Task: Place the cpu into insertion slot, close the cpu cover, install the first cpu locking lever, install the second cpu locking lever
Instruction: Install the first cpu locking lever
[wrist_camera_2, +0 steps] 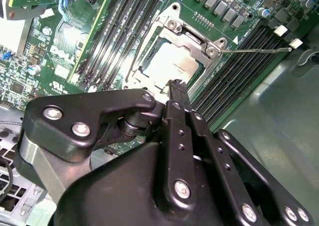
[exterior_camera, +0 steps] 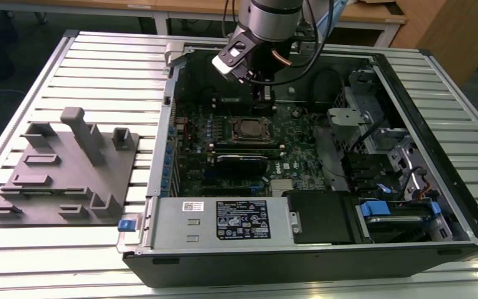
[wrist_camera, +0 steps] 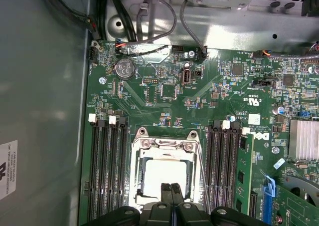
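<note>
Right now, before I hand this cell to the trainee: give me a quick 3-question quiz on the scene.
1. True or false: the cpu sits between two banks of memory slots.
2. Pick one: the fingers of the hand are A) spread wide, B) shut together at the edge of the cpu, C) clamped on a cable.
3. Short answer: in the exterior view, on which side of the computer case does the grey fixture plate lie?

Key: 1 true; 2 B; 3 the exterior view's left.
</note>
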### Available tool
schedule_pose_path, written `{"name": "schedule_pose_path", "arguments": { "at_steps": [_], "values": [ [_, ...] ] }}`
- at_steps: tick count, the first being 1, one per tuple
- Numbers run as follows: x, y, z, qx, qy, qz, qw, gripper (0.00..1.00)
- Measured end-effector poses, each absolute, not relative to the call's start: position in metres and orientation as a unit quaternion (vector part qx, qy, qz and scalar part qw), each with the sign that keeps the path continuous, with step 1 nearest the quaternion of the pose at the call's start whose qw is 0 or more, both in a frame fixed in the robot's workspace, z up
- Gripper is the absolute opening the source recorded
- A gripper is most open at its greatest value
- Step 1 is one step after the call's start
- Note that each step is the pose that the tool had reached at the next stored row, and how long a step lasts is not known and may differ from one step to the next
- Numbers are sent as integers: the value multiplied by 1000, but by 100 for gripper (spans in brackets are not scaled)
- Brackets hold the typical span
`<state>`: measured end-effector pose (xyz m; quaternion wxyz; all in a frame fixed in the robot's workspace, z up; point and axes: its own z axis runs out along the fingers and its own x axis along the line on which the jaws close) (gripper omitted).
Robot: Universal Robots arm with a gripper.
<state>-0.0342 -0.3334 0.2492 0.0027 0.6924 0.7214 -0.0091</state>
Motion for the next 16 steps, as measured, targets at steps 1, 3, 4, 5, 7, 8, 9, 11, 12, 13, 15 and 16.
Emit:
{"name": "schedule_pose_path", "arguments": {
  "at_steps": [1,3,4,5,7,8,9,11,12,13,15,16],
  "values": [
    [-34,-333,249,692,721,-9,3,10],
    [-34,-333,249,692,722,-9,3,10],
    [-34,-333,249,692,722,-9,3,10],
    [-34,-333,249,691,723,-9,3,10],
    [-34,-333,249,690,724,-9,3,10],
    [-34,-333,249,689,725,-9,3,10],
    [-34,-333,249,688,725,-9,3,10],
    [-34,-333,249,687,726,-9,3,10],
    [-34,-333,249,687,727,-9,3,10],
    [-34,-333,249,685,728,-9,3,10],
    [-34,-333,249,684,729,-9,3,10],
    [-34,-333,249,684,730,-9,3,10]
  ]
}}
